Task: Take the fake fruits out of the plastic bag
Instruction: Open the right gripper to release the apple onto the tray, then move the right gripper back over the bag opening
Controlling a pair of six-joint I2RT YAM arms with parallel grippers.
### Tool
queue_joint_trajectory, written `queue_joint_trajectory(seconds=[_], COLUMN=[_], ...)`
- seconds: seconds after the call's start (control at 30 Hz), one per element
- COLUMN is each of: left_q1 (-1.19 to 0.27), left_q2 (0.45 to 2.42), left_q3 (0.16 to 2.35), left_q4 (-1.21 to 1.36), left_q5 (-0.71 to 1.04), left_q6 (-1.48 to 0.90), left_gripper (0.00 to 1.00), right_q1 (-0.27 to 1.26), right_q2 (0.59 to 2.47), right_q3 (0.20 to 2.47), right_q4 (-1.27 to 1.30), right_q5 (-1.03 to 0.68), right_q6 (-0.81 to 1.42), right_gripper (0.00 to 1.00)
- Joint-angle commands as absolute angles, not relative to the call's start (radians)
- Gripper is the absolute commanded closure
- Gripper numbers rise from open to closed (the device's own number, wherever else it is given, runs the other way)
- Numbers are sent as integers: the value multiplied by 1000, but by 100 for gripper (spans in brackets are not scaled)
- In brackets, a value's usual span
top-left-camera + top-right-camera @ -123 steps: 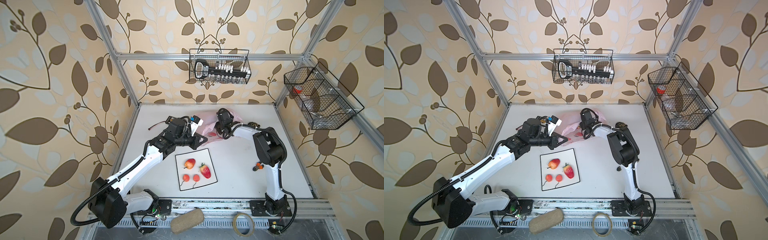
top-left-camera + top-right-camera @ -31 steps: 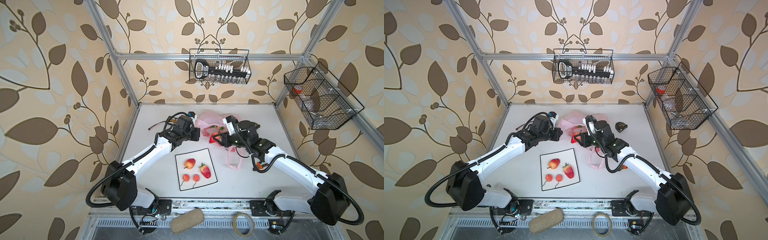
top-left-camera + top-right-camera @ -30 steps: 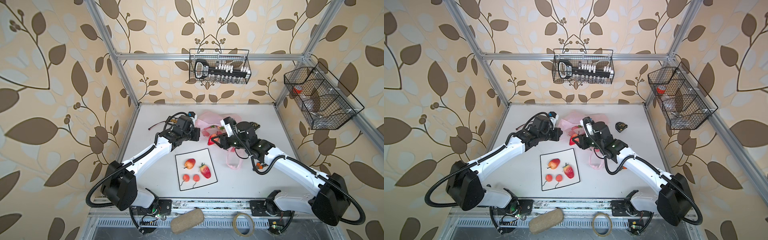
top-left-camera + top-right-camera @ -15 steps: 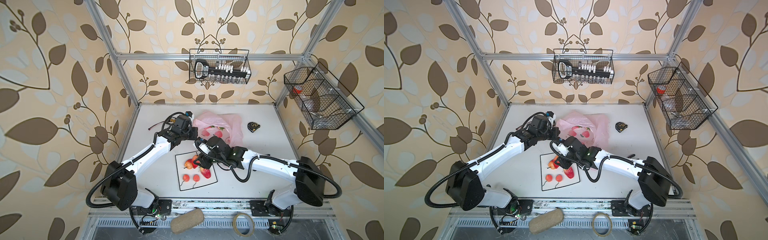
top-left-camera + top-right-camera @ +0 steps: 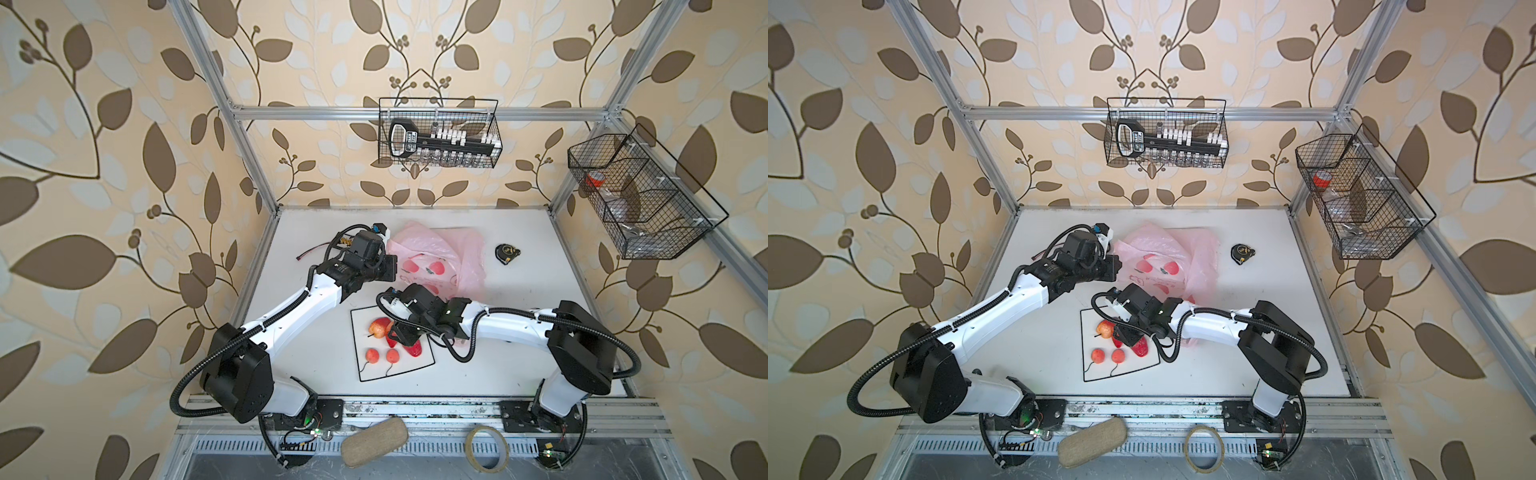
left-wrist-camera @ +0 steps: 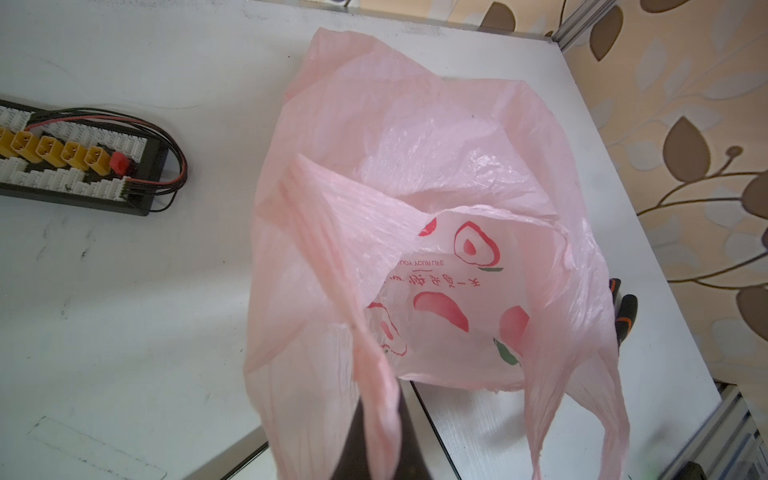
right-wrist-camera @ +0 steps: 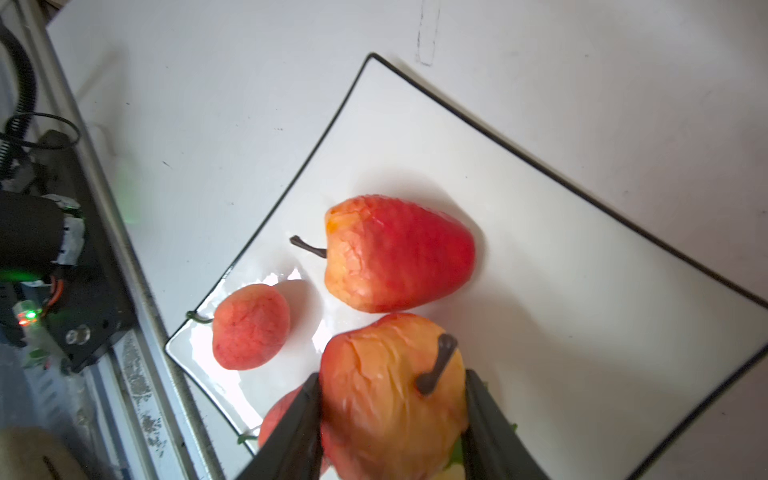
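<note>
Rim of plastic bag (image 6: 415, 145) pinched tight in left gripper (image 6: 378, 415) (bag slumped open on table (image 6: 124, 291)); red-yellow fake fruit (image 7: 386, 419) held between part-closed jaws of right gripper (image 7: 391, 374) over white mat (image 7: 561, 270) bearing other fake fruits (image 7: 395, 253).

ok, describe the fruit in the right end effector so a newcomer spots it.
On the table, front middle in a top view, find the white black-edged square plate. Over it, the right end effector grips a red-yellow apple-like fruit with a dark curved stem. Unlike the similar fruit lying on the plate and the small round ones, it sits between two black fingers.
</note>
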State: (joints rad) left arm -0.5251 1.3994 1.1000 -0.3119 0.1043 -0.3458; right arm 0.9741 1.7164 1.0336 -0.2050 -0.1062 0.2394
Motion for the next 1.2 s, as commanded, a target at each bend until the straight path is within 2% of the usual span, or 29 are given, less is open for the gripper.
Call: queue_joint_trajectory(seconds=[0.0,0.1,0.2,0.33,0.57,0.8,1.0,1.07,1.17], left_q1=[-532,-532,-532,-531,-532,-531,-531,-531,-531], left_q2=[1356,1347,1337,1341,1348,1356,1353,1352,1349], left_q3=[1125,1120,1109,1109,1114,1120,1120,1118,1115], left_q4=[-309,-311,-306,-303,-294,-290,-286,-285,-279], left_q5=[107,107,104,105,108,113,117,119,128], left_q6=[-348,-348,-348,-351,-349,-346,-350,-352,-355], left_gripper=[100,100,100,100,100,100,100,100,100], right_q1=[976,976,976,977,992,992,975,950,899], right_q2=[1753,1761,1739,1691,1530,1285,1131,1094,1052], right_q3=[1057,1055,1042,1016,906,737,674,670,673], right_q4=[-191,-182,-169,-153,-95,47,66,66,56], right_q5=[-66,-55,-45,-41,-62,-111,-47,3,115], right_q6=[259,265,264,252,184,171,248,293,343], right_gripper=[58,44,35,30,28,33,37,43,59])
